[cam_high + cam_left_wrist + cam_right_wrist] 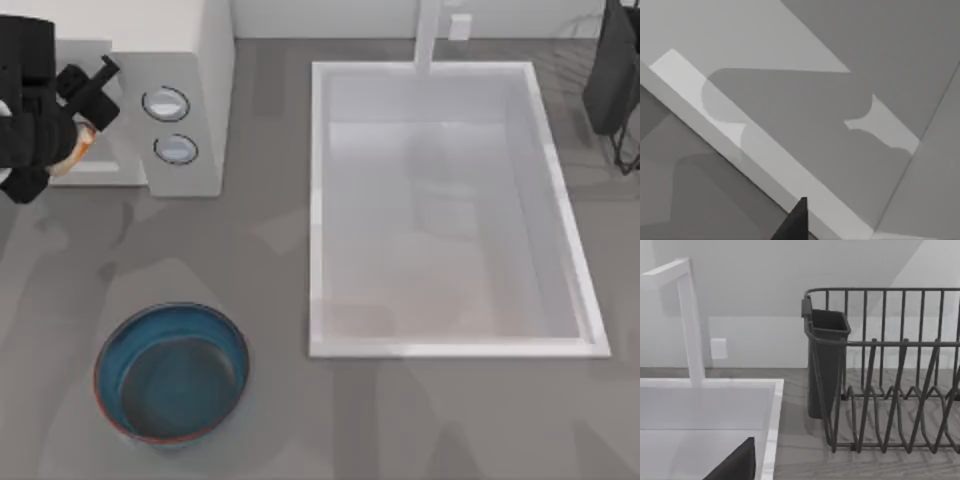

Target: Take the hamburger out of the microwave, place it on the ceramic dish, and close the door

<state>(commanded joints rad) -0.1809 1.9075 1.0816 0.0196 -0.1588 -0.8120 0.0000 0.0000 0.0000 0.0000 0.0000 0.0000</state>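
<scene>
At the far upper left of the top view, the left arm reaches toward the front of the microwave (190,95), and the left gripper (72,140) sits at the mouth of the cavity, just left of the panel with the two round knobs (170,125). A small patch of cream and orange-brown, the hamburger (82,148), peeks out from under the black gripper body, right against it; whether the fingers are closed on it or only beside it cannot be told, since the arm covers them. The left wrist view looks at pale grey inner walls and a lighter ledge, with one dark fingertip (796,220) at the lower edge of the frame. In the lower left of the top view, well apart from the microwave, the ceramic dish (110,345) stands upright on the grey table (280,420), its dark inside bare. Right of centre lies the white sink (318,200) with its faucet (430,35) at the back rim. At the upper right edge is the dark dish rack (890,390), which the right wrist view shows beside the sink with a utensil cup (827,365) on its corner.
</scene>
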